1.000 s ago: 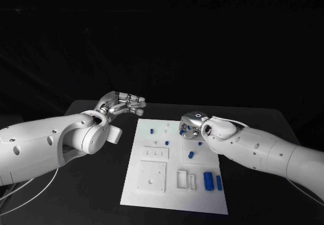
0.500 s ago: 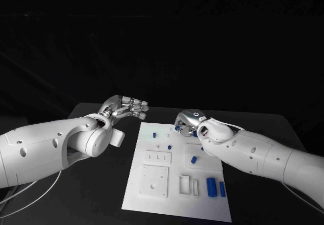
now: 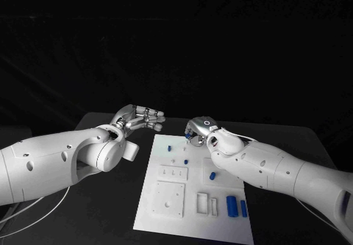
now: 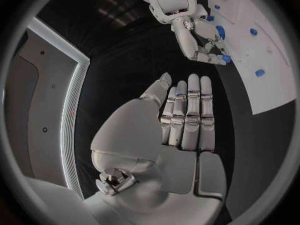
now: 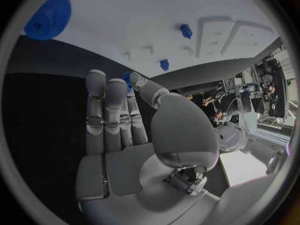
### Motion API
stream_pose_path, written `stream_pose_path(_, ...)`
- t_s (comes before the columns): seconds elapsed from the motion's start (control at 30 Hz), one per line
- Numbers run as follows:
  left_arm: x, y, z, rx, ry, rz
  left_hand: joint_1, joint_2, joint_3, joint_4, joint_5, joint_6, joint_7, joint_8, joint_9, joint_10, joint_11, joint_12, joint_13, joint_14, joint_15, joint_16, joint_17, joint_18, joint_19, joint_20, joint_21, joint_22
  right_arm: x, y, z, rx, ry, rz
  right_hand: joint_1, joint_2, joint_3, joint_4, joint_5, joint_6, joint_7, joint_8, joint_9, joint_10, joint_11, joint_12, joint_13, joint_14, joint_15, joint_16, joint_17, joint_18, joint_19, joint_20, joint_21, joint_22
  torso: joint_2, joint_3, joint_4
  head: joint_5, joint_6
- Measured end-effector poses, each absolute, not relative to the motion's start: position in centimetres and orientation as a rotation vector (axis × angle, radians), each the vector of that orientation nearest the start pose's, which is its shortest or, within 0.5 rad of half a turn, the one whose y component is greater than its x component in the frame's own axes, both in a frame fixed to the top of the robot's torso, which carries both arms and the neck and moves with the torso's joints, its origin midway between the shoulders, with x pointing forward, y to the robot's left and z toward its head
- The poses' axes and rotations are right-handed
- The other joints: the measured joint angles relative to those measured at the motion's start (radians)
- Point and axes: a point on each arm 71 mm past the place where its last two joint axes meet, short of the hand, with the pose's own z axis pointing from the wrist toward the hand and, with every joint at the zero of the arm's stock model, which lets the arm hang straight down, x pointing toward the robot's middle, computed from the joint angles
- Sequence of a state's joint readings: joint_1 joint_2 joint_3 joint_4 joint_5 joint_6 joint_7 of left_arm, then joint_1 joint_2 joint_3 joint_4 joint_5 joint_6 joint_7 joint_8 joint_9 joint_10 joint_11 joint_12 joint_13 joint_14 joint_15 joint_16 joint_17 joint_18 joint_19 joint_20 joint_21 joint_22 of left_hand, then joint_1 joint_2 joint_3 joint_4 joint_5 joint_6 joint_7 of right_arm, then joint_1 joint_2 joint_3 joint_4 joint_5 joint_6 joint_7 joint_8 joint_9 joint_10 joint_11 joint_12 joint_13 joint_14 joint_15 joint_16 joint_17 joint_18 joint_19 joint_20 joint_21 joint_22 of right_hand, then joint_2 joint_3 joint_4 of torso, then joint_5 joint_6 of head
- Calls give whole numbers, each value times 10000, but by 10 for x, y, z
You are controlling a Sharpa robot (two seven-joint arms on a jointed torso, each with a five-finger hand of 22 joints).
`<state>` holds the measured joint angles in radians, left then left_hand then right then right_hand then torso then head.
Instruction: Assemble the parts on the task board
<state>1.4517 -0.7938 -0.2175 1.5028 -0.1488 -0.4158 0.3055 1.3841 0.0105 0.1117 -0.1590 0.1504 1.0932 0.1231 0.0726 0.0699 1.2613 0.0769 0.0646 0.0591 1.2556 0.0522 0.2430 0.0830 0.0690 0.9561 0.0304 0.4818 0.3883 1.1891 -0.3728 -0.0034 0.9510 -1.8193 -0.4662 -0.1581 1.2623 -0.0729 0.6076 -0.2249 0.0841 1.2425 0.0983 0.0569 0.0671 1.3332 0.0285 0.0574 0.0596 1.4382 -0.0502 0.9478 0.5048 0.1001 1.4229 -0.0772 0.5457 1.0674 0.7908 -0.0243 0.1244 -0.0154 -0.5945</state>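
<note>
At the task board's near edge, two blue cylinders lie side by side at its right corner, unplaced, beside a white frame part and a white square block. Mid-board, a small blue piece lies loose, and two more blue pegs stand toward the far edge; I judge the assembly barely begun, with most parts yet to be seated.

At the middle of the board's far edge my right robot hand hovers low, fingers drawn together on a small blue part; a blue gear lies on the board ahead of it.

Off the board's far left corner, over bare desk, my left robot hand hangs with fingers straight and side by side, holding nothing.

Room to move looks generous: dark desk lies open on both long sides of the board, though my forearms cross over the desk's left and right margins.
</note>
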Motion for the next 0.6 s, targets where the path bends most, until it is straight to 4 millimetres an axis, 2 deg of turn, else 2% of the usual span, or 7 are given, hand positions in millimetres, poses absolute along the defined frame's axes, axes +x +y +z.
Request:
stream_pose_path(0.27, 514, 194, -117, -8089, 14718, -13646, 0, 0, 0, 0, 0, 0, 0, 0, 0, 0, 0, 0, 0, 0, 0, 0, 0, 0, 0, 0, 0, 0, 571, -111, -195, -3406, 13903, 3508, -40, -40, 28, -28, -29, 0, -1, 40, 0, 0, 0, 0, 11, 1, 0, 0, 0, -9, 68, 3, -177, 224, 62, -31, 58, -22, 1)
stream_pose_path(0.6, 513, 192, -112, -7984, 14688, -13702, 0, 0, 0, 0, 0, 0, 0, 0, 0, 0, 0, 0, 0, 0, 0, 0, 0, 0, 0, 0, 0, 1, 572, -112, -198, -3483, 14047, 3232, -106, -106, 28, -28, -7, 1, -3, 40, 0, -1, 0, -1, 11, 1, 1, 0, 0, -12, 69, 2, -254, 336, 106, -34, 64, 38, -34)
